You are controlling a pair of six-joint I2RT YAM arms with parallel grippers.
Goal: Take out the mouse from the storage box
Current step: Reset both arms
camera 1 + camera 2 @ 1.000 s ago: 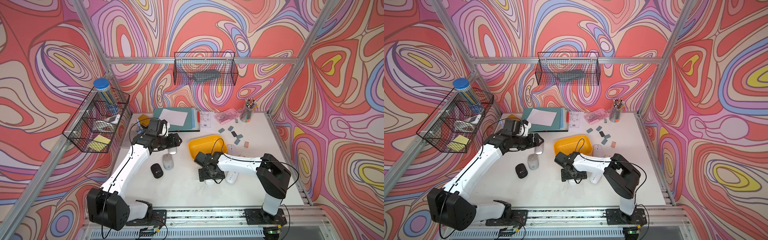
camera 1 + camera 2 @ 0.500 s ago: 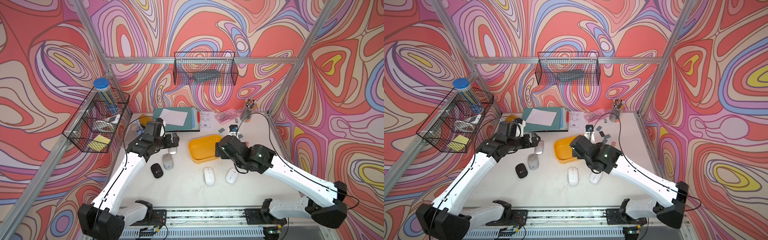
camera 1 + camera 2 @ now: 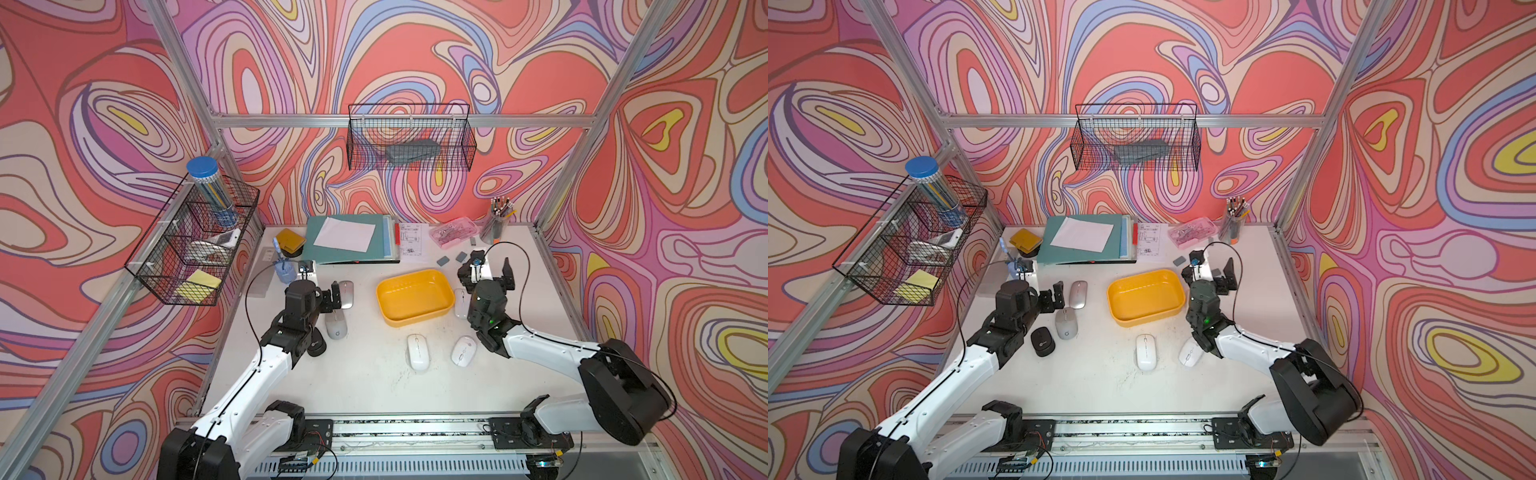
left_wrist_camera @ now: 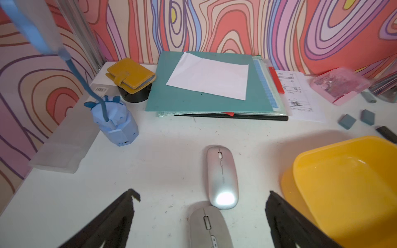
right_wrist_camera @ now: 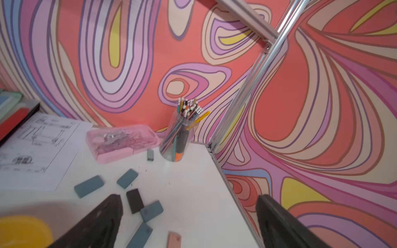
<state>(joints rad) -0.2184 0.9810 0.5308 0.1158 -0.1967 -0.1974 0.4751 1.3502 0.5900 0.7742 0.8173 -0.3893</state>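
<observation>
The left gripper (image 4: 199, 194) is standing wide open and gripping nothing. Its black fingers (image 4: 116, 219) are spreading to either side of two mice lying end to end on the white table (image 4: 171, 150), a silver mouse (image 4: 222, 176) farther out and a grey mouse (image 4: 207, 227) nearer the wrist, the two almost touching. In a top view a black mouse (image 3: 1042, 340) is lying just beside that arm, a little nearer the robot's base. The right gripper (image 5: 190, 198) is likewise hanging open and empty, its fingers (image 5: 101, 219) parting over a scatter of small grey blocks (image 5: 89, 185) near the table's far right corner. A pink case (image 5: 122, 141) and a clear cup of pencils (image 5: 180, 137) are standing beyond them by the wall. Between the two arms the storage box (image 3: 413, 297) is sitting empty on the middle of the table, its yellow floor showing bare. Every mouse is lying outside it. A white mouse (image 3: 460, 303) is resting just beside the box's right wall, partly under the right arm, while a slim white mouse (image 3: 417, 351) and a rounder white mouse (image 3: 464, 351) are lying side by side in front of the box, toward the robot's base. Behind the box a green folder (image 3: 332, 257) is lying with a white sheet (image 3: 345, 232) on top.
</observation>
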